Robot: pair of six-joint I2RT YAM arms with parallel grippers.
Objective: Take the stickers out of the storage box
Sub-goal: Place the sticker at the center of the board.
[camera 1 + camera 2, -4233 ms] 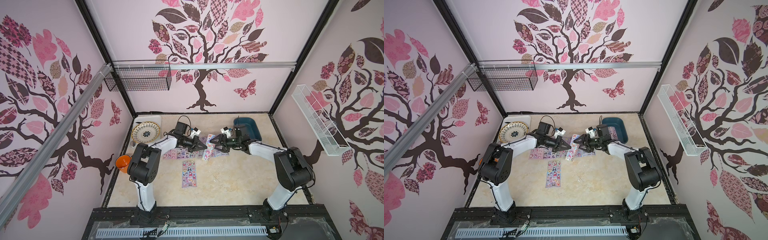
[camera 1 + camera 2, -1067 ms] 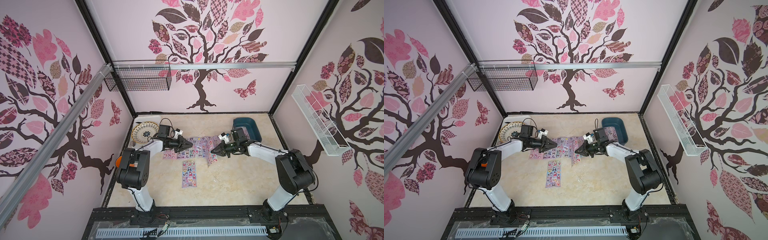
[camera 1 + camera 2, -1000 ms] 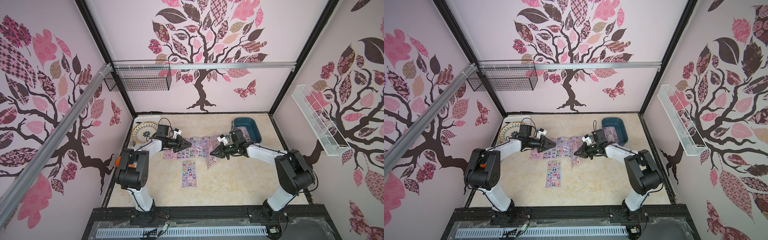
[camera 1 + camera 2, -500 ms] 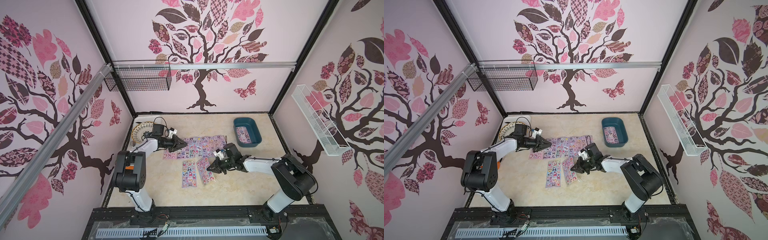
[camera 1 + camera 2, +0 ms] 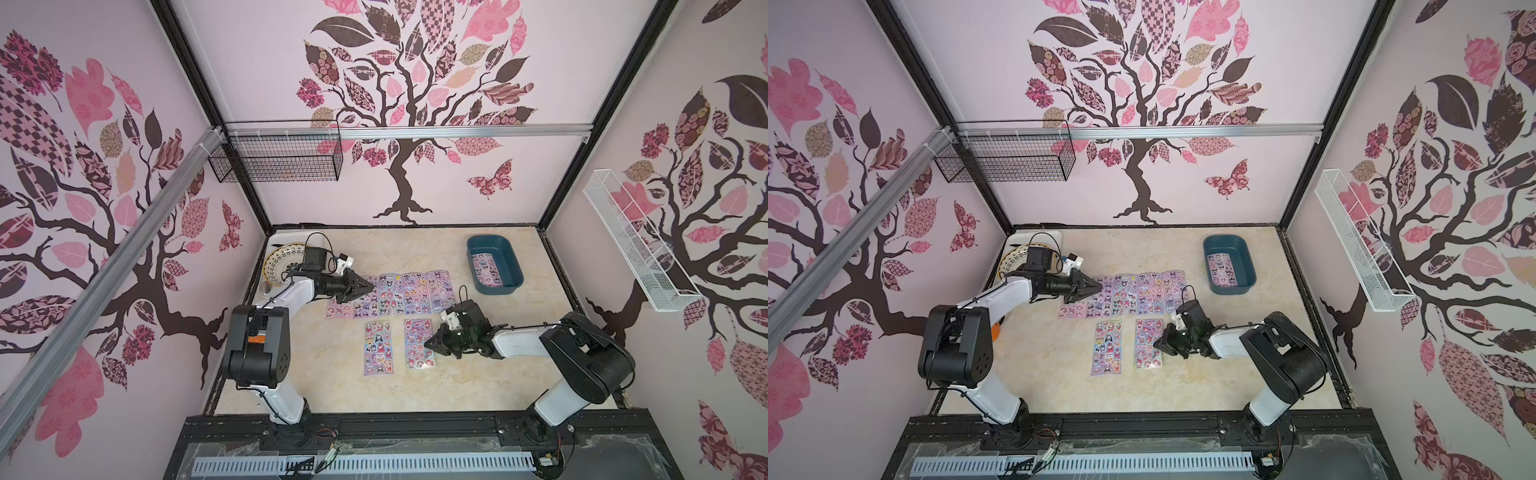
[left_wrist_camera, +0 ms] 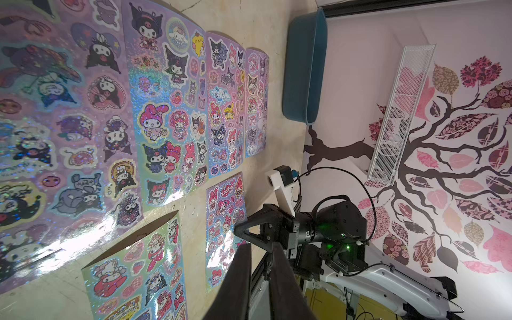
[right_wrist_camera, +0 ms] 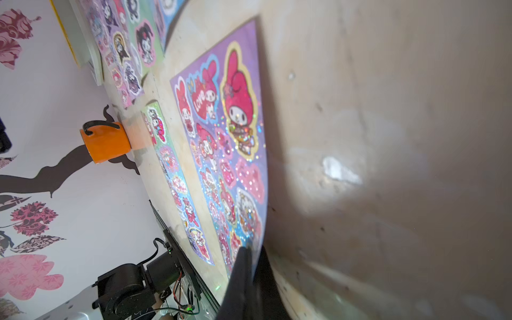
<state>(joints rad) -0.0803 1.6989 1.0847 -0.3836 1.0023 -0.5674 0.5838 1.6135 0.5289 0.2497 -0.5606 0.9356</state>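
Note:
The teal storage box [image 5: 498,286] [image 5: 1231,287] stands at the back right, and one sheet of stickers [image 5: 485,268] lies flat inside it. Several sheets form a row [image 5: 399,293] on the table. In front of the row lie two more, a light blue one [image 5: 377,347] and a pink-purple one [image 5: 419,343] [image 7: 230,138]. My right gripper [image 5: 428,344] [image 7: 249,249] is shut on the right edge of the pink-purple sheet, low over the table. At the row's left end my left gripper [image 5: 371,286] [image 6: 260,246] has a narrow gap between its fingers and holds nothing.
A patterned plate [image 5: 282,262] sits in a white tray at the back left, behind my left arm. An orange cup [image 7: 105,141] stands by the left wall. A black wire basket [image 5: 276,158] and a white one [image 5: 636,245] hang on the walls.
My right gripper has carried the pink-purple sheet from above the row toward the front and laid it next to the light blue sheet. My left gripper has drawn back slightly to the left.

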